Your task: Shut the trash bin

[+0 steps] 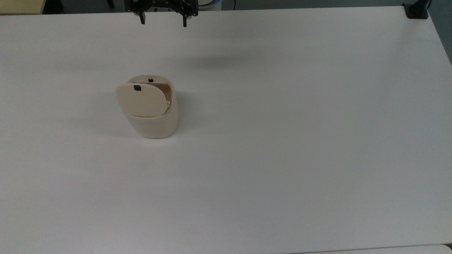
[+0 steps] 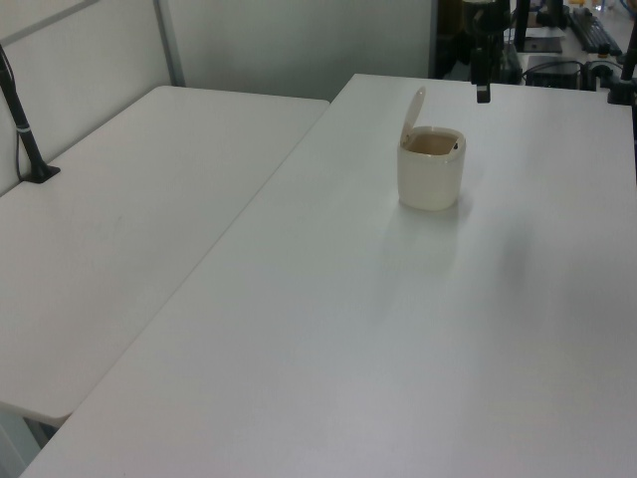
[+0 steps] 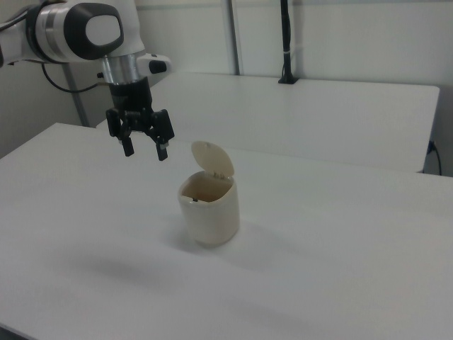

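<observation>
The trash bin (image 1: 152, 118) is a small cream-beige plastic pot with a smooth matte skin, a rounded-square body and softly curved corners. It stands upright on the white table (image 1: 282, 141), its long axis vertical, at about 10 o'clock from the middle of the tabletop in the top view. Its lid (image 1: 141, 100) is a flat rounded-square plate of the same plastic, hinged at one edge and swung up so that it stands steeply raised above the rim; in the right view the lid (image 3: 212, 161) rises at the bin's 1 o'clock side, and in the left view it stands at the bin's 11 o'clock. A small black square mark (image 1: 137, 88) sits near the lid's free edge, and a matching small black piece (image 1: 150, 80) sits on the rim at 12 o'clock in the top view. The mouth is open and faces upward. The inside looks a darker tan; whether anything lies in it cannot be told.

The table is a plain, smooth white slab with a straight edge, and a second white table (image 2: 129, 219) adjoins it on the left view's left.

The gripper (image 3: 144, 149) is black, hanging from a glossy white-and-grey arm (image 3: 78, 32). It points straight down with its two fingers spread wide and nothing between them. It hangs in the air well apart from the bin, at about 12 o'clock from it in the top view and 10 o'clock in the right view.
</observation>
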`<action>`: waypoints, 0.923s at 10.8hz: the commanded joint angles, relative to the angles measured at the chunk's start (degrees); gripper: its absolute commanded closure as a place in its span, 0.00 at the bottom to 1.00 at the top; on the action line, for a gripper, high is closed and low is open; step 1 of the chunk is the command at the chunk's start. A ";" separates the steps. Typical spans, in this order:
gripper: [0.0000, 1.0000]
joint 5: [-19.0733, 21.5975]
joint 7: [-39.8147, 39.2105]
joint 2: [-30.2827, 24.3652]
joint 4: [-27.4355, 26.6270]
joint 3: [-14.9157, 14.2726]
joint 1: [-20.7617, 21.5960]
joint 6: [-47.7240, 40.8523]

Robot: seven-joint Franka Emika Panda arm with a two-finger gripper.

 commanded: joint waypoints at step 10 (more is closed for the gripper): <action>0.05 -0.37 0.13 -0.70 -0.13 -0.42 0.33 -0.35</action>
